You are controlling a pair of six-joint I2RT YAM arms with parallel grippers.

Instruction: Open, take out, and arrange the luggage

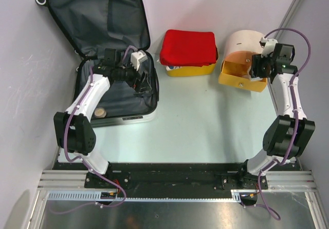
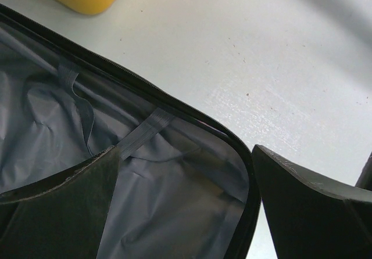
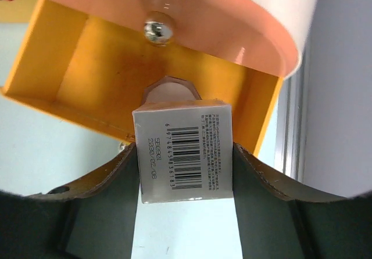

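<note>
The luggage (image 1: 110, 44) lies open at the back left, its lid up against the wall and the dark grey lining (image 2: 52, 125) showing. My left gripper (image 1: 145, 82) is open and empty at the right rim of the lower half. In the left wrist view (image 2: 186, 177) one finger is over the lining and the other over the table outside the rim. My right gripper (image 1: 255, 67) is shut on a small white box with a barcode (image 3: 185, 148), held over the open orange drawer (image 3: 81, 67) of the round box.
A yellow basket (image 1: 191, 70) with a red cloth (image 1: 187, 46) on top stands at the back middle. The round cream-and-orange drawer box (image 1: 245, 40) is at the back right, its drawer (image 1: 231, 79) pulled out. A small round tan thing (image 1: 101, 113) lies in the suitcase's near corner.
</note>
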